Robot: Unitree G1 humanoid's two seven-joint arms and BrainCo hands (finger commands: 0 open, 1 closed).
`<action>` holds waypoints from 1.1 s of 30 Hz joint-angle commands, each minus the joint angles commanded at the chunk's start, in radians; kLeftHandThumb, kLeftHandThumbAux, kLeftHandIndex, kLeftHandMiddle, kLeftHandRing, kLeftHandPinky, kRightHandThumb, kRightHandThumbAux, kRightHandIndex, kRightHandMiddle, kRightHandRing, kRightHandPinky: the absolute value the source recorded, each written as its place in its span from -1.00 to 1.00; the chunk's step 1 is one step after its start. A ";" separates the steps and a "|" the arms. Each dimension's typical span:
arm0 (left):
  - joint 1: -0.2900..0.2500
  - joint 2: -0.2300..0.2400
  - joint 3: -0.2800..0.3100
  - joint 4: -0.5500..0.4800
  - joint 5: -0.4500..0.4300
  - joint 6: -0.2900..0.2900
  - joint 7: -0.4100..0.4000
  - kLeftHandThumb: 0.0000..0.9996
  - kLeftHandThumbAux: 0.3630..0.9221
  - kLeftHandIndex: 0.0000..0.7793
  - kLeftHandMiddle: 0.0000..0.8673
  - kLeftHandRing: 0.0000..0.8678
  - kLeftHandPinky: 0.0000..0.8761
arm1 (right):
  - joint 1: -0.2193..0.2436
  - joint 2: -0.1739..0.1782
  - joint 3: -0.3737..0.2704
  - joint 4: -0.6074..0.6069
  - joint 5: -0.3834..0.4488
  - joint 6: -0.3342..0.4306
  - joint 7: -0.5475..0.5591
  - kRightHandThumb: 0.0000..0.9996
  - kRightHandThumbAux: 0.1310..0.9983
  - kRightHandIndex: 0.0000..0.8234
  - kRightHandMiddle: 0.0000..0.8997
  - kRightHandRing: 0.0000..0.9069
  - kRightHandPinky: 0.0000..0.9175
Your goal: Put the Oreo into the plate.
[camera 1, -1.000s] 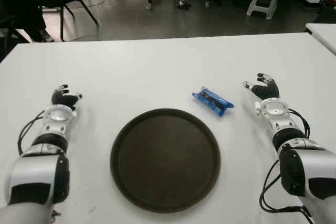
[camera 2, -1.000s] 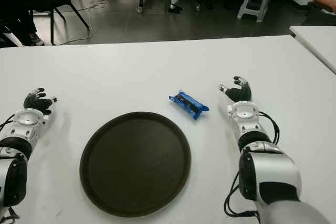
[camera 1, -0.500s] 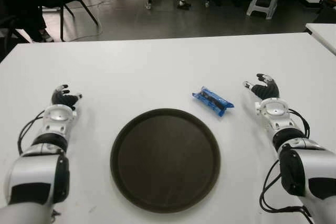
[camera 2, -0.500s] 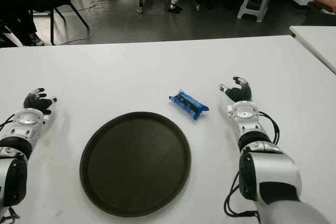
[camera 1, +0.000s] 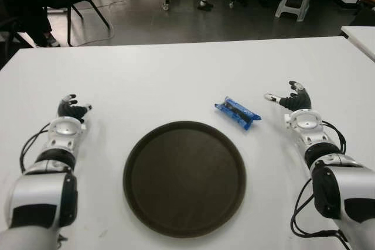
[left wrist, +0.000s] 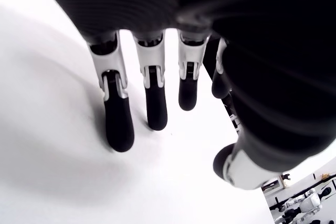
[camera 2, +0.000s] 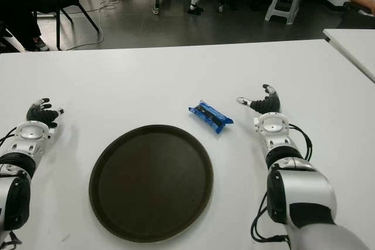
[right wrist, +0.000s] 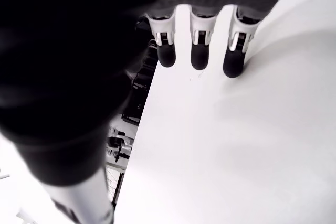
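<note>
The small blue foil-wrapped Oreo packet (camera 1: 237, 113) lies flat on the white table (camera 1: 176, 80), a little right of centre in my eye views, slanting from upper left to lower right. Neither of my hands holds it. Just below and to the left of it sits the round dark-brown plate (camera 1: 184, 177), a shallow tray with a raised rim, filling the lower middle of the frame; the packet is near its upper-right rim but not touching it.

My right hand (camera 1: 293, 99) shows at the right of the frame, just right of the packet and apart from it. Its thumb (camera 2: 242, 101) sticks out toward the packet, and in my right wrist view the fingers (right wrist: 233, 61) hang loosely spread over bare table, gripping nothing.

My left hand (camera 1: 71, 109) shows at the far left, well away from both plate and packet. My left wrist view shows its fingers (left wrist: 118, 125) stretched out and parted, empty; their tips seem close to the tabletop, though I can't say whether they touch.
</note>
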 joint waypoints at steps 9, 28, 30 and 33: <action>0.000 0.000 0.001 0.000 -0.002 0.001 0.000 -0.55 0.39 -0.79 -0.73 -0.64 -0.65 | -0.001 0.000 -0.003 0.001 0.004 0.006 -0.005 -1.00 0.76 -0.72 -0.84 -0.79 -0.67; 0.003 -0.002 0.015 0.001 -0.009 -0.006 -0.005 -0.47 0.35 -0.77 -0.69 -0.62 -0.61 | 0.000 0.000 -0.001 0.001 -0.005 0.007 -0.008 -1.00 0.69 -0.71 -0.86 -0.80 -0.70; 0.003 -0.002 0.014 0.000 -0.008 -0.006 -0.004 -0.48 0.35 -0.77 -0.69 -0.62 -0.62 | 0.000 -0.001 0.003 0.001 -0.008 0.006 -0.008 -1.00 0.71 -0.72 -0.86 -0.80 -0.71; 0.003 -0.003 0.012 0.000 -0.006 -0.006 -0.003 -0.48 0.35 -0.77 -0.69 -0.63 -0.64 | 0.001 -0.003 0.008 0.001 -0.009 0.006 -0.006 -1.00 0.73 -0.72 -0.86 -0.81 -0.74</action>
